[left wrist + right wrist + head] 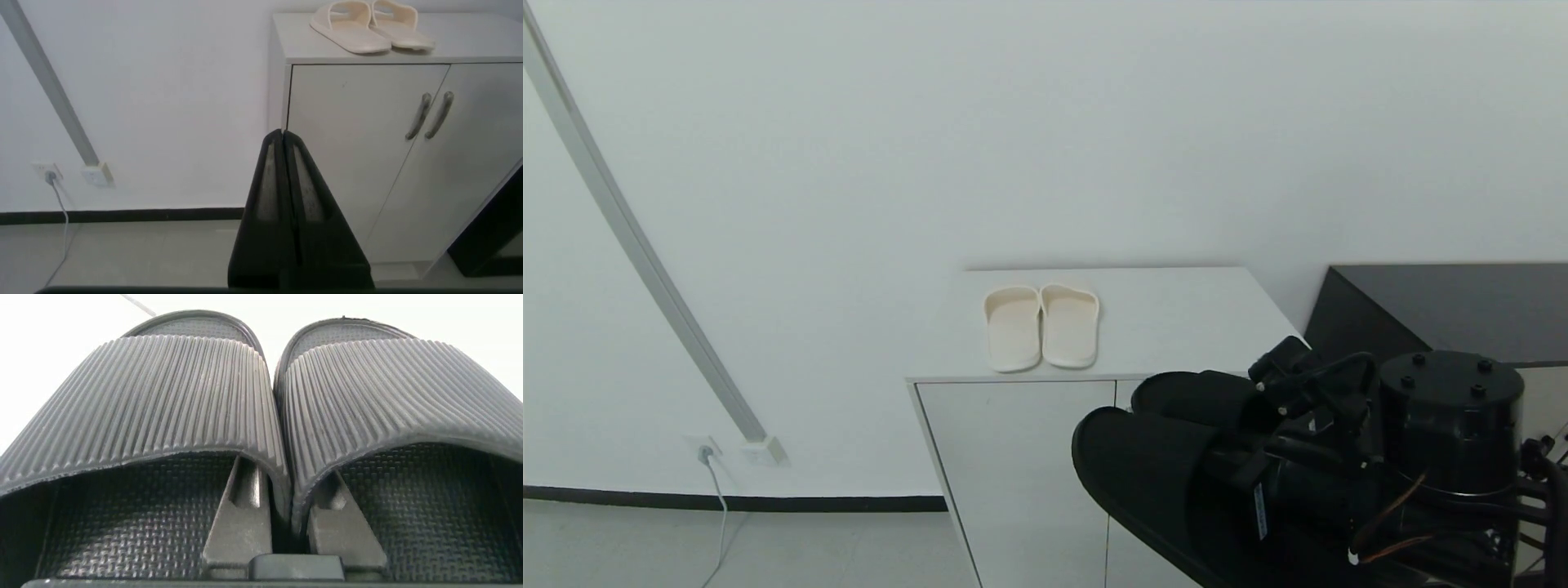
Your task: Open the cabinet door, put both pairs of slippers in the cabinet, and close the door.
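A cream pair of slippers (1041,327) (372,24) lies side by side on top of the white cabinet (1176,318) (359,122). Both cabinet doors are closed, their two metal handles (431,114) meeting at the centre seam. My right gripper (1245,437) (288,518) holds the black pair of slippers (1160,457) (172,392) in the air in front of the cabinet's right door; its fingers (241,514) reach under the ribbed straps and pinch the slippers' inner sides together. My left gripper (283,188) hangs shut and empty, low and to the cabinet's left.
A dark cabinet (1454,306) stands against the white cabinet's right side. On the wall to the left a slanted cable duct (629,237) runs down to a socket with a plugged cord (707,453). Bare floor (727,543) lies left of the cabinet.
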Robot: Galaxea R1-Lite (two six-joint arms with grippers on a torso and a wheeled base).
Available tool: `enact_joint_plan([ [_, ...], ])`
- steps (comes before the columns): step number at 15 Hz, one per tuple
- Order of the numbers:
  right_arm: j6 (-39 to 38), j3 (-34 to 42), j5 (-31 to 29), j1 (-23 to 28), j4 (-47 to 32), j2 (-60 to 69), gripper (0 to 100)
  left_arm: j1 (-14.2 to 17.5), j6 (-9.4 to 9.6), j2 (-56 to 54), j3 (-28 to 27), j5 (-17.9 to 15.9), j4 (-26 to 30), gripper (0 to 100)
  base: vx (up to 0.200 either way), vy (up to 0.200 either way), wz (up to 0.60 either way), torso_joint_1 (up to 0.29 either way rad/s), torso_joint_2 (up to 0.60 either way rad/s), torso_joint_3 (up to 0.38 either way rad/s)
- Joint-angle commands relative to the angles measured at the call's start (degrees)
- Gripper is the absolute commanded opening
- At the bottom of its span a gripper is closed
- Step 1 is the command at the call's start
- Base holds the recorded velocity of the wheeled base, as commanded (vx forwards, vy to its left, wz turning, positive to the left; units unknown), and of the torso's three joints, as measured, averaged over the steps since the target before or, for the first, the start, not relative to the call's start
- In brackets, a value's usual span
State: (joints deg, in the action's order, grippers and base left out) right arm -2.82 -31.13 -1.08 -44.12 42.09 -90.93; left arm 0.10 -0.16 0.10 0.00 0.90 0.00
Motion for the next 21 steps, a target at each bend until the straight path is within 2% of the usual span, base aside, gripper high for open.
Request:
enact_joint_plan([
  [1,0.0,0.37,0.03,0.0,0.01,-0.3,0,-0.01,-0.02,-0.01,0.0,0.06,0.0,0,0.0,0.0,0.0,0.0,0.0,0.0],
  [7,0.0,0.46,0.03,0.0,0.01,-0.92,0,-0.01,-0.02,-0.01,0.0,0.06,0.0,0,0.0,0.0,0.0,-0.033,0.07,0.045],
  [15,-0.08,1.16,-0.23,0.08,0.09,-0.83,0,-0.01,-0.02,-0.01,0.0,0.06,0.0,0,0.0,0.0,0.0,-0.208,0.49,0.28],
  [16,-0.08,1.52,-0.06,0.08,0.01,-1.0,0,-0.01,-0.02,-0.01,0.0,0.06,0.0,100,0.0,0.0,0.0,-0.222,0.55,0.325],
  [21,0.0,1.87,-0.06,0.08,0.09,-0.92,0,0.08,-0.02,-0.01,0.0,0.06,0.0,100,0.0,0.0,0.0,-0.207,0.52,0.322],
])
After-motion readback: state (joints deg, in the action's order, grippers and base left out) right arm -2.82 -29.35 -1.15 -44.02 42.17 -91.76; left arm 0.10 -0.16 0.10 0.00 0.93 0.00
